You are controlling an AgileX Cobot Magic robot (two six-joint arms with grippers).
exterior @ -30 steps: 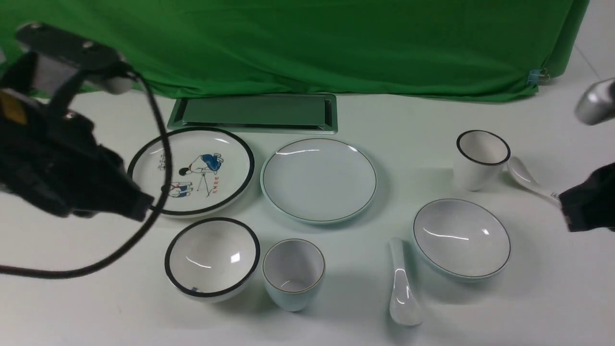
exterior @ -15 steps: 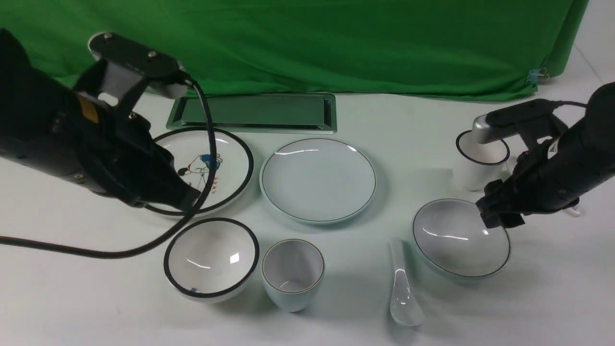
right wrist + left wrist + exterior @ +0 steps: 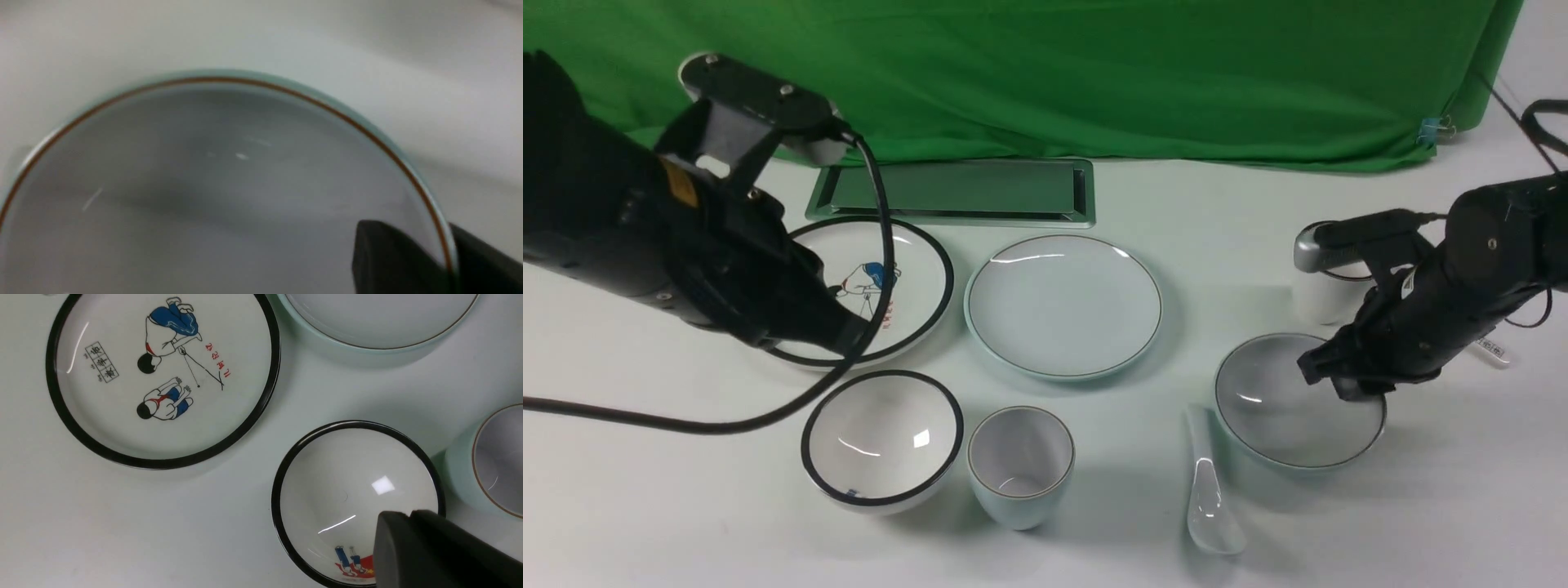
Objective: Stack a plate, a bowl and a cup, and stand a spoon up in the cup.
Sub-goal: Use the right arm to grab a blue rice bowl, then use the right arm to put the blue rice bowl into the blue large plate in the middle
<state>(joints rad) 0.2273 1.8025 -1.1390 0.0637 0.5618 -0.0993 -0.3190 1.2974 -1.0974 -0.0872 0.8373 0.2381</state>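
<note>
The pale blue-green bowl (image 3: 1278, 412) sits at the right, slightly tilted. My right gripper (image 3: 1339, 384) is closing on its far right rim, one finger inside and one outside. In the right wrist view the bowl (image 3: 204, 183) fills the picture and the right gripper (image 3: 447, 261) straddles the brown rim line. The plate (image 3: 1063, 306) lies in the middle, with the cup (image 3: 1021, 465) in front of it. The plain spoon (image 3: 1207, 490) lies just left of the bowl. My left gripper (image 3: 845, 335) hovers shut and empty; the left wrist view shows the left gripper (image 3: 408, 516), the plate's edge (image 3: 380, 318) and the cup (image 3: 498, 457).
A white plate with a black rim and cartoon figures (image 3: 915, 269) lies left of the plate, and a black-rimmed white bowl (image 3: 882, 437) stands left of the cup. Behind my right arm are a black-rimmed white cup (image 3: 1315, 302) and a labelled spoon (image 3: 1490, 347). A metal recess (image 3: 956, 192) lies before the green cloth.
My right arm came in from the right edge, dropped to the bowl and began closing on its rim; the bowl shifted slightly left. My left arm moved in over the cartoon plate and then held still.
</note>
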